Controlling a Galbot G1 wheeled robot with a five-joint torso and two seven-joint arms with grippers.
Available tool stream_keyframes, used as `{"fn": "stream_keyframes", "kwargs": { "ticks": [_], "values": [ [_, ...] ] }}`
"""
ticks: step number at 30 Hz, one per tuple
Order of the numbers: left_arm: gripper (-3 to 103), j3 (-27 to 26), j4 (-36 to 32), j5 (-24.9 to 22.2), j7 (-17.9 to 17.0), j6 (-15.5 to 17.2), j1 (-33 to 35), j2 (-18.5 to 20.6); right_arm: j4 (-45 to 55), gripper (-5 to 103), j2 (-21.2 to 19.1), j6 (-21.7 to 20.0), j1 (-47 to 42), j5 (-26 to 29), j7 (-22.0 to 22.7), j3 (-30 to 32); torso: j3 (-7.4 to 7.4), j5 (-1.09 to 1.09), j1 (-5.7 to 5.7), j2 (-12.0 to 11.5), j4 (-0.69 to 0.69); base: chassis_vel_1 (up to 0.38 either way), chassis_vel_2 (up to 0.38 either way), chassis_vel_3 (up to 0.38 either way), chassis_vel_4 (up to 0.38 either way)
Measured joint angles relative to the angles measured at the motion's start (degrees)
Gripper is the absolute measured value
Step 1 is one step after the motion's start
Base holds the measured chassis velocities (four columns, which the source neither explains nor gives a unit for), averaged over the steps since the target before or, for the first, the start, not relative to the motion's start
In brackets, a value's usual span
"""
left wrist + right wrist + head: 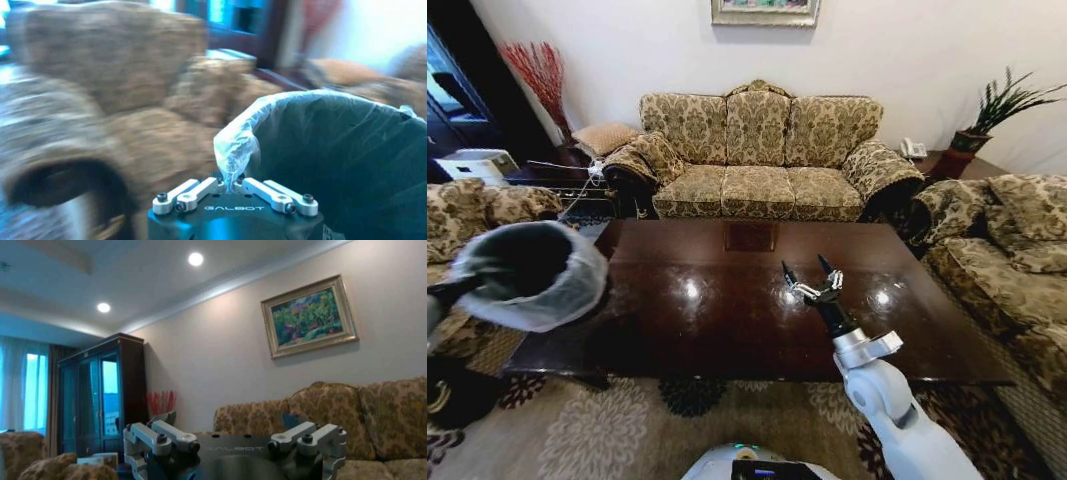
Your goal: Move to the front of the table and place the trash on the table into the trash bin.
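Note:
The dark glossy table [707, 330] lies straight ahead in the head view, its top showing just light reflections. The trash is out of view. The black trash bin [527, 270] with its white bag liner hangs tilted in the air off the table's left end. My left gripper [233, 186] is shut on the bin's bag-covered rim [235, 150]. My right gripper [812, 272] is open with nothing between its fingers, held just above the table's middle right part and pointing toward the sofa.
A patterned three-seat sofa [757, 150] stands behind the table. Matching armchairs flank it on the left [467, 210] and right [1007, 250]. A potted plant [997, 110] sits at the back right. Patterned carpet [627, 430] lies before the table's near edge.

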Motion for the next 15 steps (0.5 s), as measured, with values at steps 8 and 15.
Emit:
{"fn": "stream_keyframes", "kwargs": {
  "ticks": [8,15],
  "values": [
    [1,-2.1,4.0,3.7,-0.9,-5.0,0.9,-11.9,-1.1,100,0.8,1.2,0.1,-0.8,1.3,-3.5,-0.03,0.07,-0.07,0.0,0.01,0.277,-0.276,-0.295,0.285],
    [1,2.9,10.9,7.5,-1.9,-9.6,-2.1,-20.7,-1.0,100,2.2,1.3,-1.4,-2.1,2.0,-4.3,-0.04,0.05,-0.09,0.1,0.02,0.119,-0.133,-0.128,0.150]
  ]
}}
